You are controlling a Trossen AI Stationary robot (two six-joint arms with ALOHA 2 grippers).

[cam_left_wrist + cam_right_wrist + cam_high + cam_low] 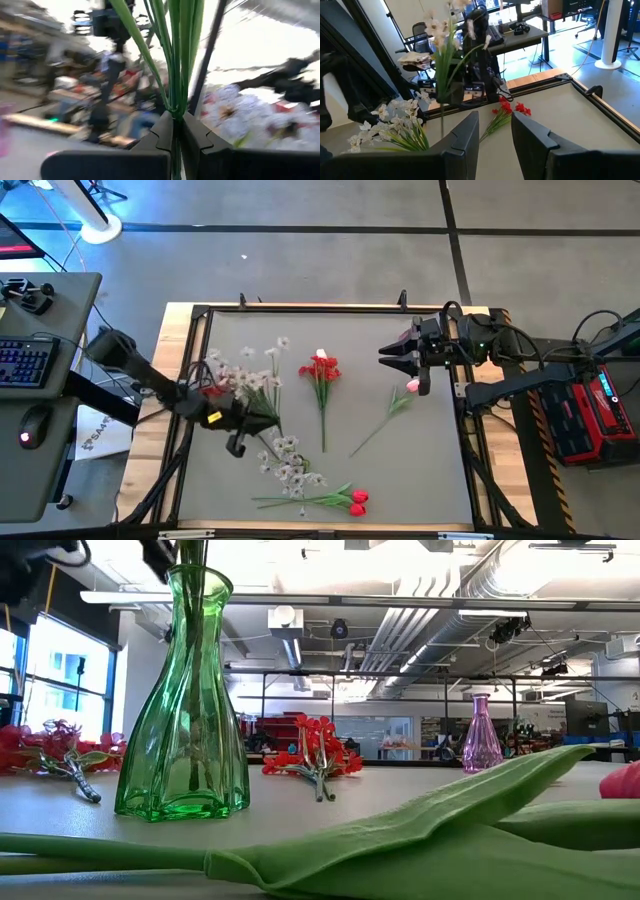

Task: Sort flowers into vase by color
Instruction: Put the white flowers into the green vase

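My left gripper [176, 116] is shut on a spray of white flowers [441, 27] and holds it over the green vase [185, 710], left of the table's middle. The blossoms [245, 375] stand above the fingers. Green stems [192, 660] reach down inside the vase. My right gripper [495, 122] hangs open and empty above the table's right side [385, 355]. Lying flat on the table are a red blossom cluster [320, 370], a pink tulip [412, 385] and red tulips [356, 501]; another white spray [290, 465] stands in the green vase. My left gripper pinches the bundle of thin green stems [175, 107] between its two fingers, partway down their length. The fingers come roughly level, tipped a little upward, and lie across the stems. The spray stands upright and clear of the table, blossoms above the fingers and lower stems hanging below.
A purple vase [480, 735] stands toward the far right in the low view. More red flowers [50, 745] lie left of the green vase. A long green leaf [400, 830] lies close before the low camera. A black frame [330, 308] borders the grey table.
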